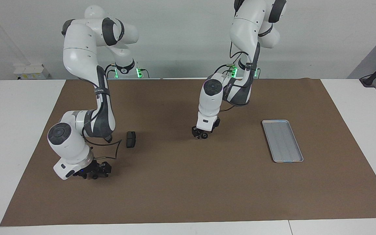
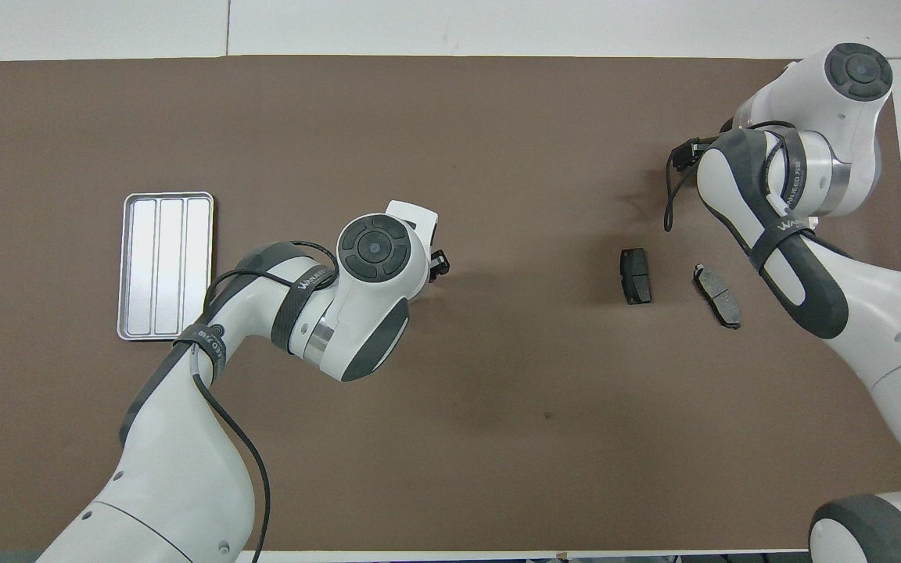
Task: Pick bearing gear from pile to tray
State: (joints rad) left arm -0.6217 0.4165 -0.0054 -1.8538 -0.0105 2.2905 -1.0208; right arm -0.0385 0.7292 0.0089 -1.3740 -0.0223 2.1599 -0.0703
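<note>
A small black bearing gear [image 1: 204, 136] lies on the brown mat [image 1: 181, 182] mid-table. My left gripper [image 1: 201, 133] is down on the mat right at it, and in the overhead view the left wrist covers the gear. The silver tray [image 1: 282, 140] [image 2: 166, 266] lies toward the left arm's end and holds nothing. What shows of the pile is two dark brake pads [image 2: 636, 275] [image 2: 717, 295] toward the right arm's end. My right gripper [image 1: 93, 172] is open, low on the mat, farther from the robots than the pads. A second small black ring is hidden under it.
The brown mat covers most of the white table [image 1: 11, 107]. A black cable [image 1: 114, 148] loops from the right wrist beside the nearer brake pad [image 1: 131, 139].
</note>
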